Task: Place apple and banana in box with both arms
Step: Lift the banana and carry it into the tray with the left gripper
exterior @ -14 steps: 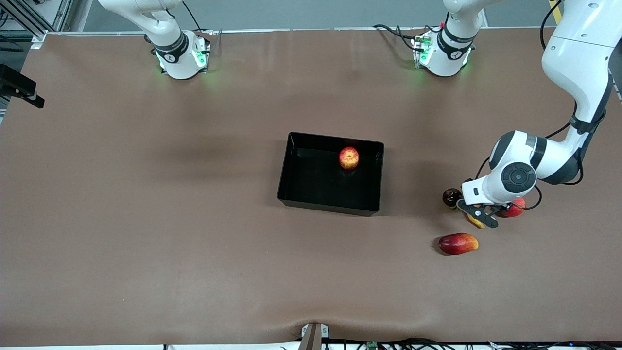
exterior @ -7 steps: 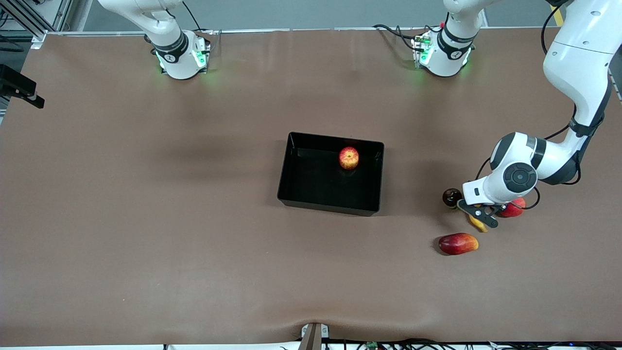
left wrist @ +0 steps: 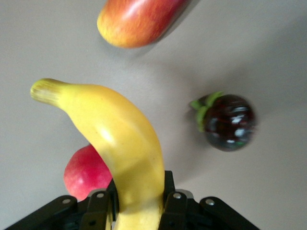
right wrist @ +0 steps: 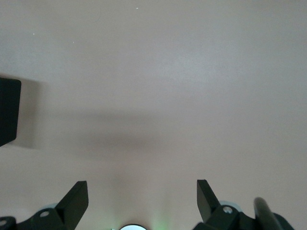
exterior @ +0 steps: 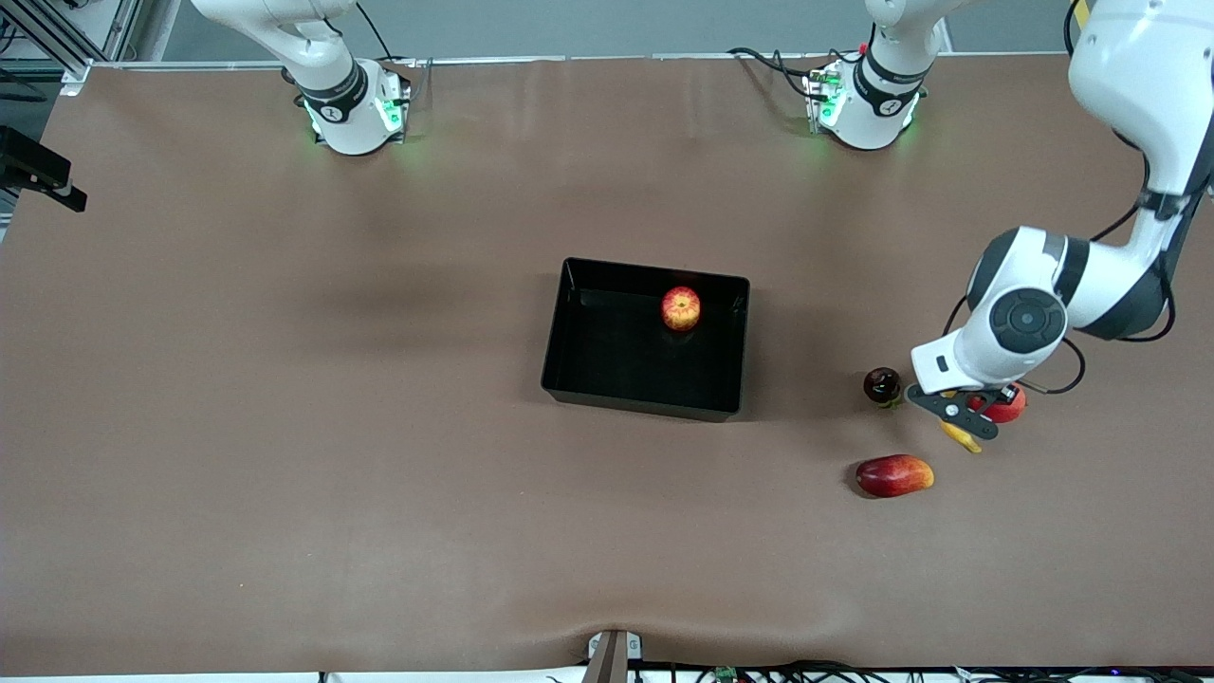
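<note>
left gripper (left wrist: 139, 211) clamps banana (left wrist: 120, 148); bare table (exterior: 285, 427) rings box (exterior: 569, 327).

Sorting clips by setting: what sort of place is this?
Likely a robotics lab bench: two arm bases bolted to a brown-covered table, a black box holding an apple, cables along its edge.

Red-yellow apple (exterior: 681, 308) inside black box (exterior: 569, 365); curved yellow banana (left wrist: 122, 143) clamped between left gripper's fingers (left wrist: 99, 211).
</note>
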You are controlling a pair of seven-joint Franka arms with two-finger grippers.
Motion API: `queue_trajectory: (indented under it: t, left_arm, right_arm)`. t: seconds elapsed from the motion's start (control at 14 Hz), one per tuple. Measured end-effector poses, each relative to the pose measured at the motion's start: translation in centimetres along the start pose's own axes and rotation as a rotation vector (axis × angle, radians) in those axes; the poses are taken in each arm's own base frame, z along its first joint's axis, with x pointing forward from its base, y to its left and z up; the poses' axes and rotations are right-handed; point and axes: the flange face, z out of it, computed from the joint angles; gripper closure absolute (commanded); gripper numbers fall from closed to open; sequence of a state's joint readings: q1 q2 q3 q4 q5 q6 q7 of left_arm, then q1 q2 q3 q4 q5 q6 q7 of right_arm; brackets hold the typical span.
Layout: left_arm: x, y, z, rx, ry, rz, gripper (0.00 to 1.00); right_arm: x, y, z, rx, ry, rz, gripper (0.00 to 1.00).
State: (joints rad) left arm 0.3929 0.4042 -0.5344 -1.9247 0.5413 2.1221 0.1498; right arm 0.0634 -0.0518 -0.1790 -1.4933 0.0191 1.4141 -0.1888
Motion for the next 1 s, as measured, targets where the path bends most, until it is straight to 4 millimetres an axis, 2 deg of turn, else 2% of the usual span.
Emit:
queue_trajectory:
  t: [0.29, 0.5, 0.79, 1.0]
  left_arm:
    - [1.2, 2.5, -7.3, -0.098, 0.019, -0.111, 1.0]
    - [3.3, 6.4, -12.0, -0.109, 0.033, -0.218, 1.0]
    - [6.8, 13.5, -15.5, -0.146, 0.07, -0.348, 1.0]
    - [9.5, 18.4, -16.9, -0.203, 0.082, -0.432, 1.0]
  right_arm:
    - [0.0, 0.0, 0.0, 0.0, 0.0, 0.0, 0.0]
    - [0.0, 0.0, 0.0, 0.0, 0.0, 0.0, 0.0]
    - [0.0, 0.1, 0.0, 0.0, 0.0, 0.002, 0.0]
    - [0.0, 0.1, 0.0, 0.0, 0.0, 0.003, 0.0]
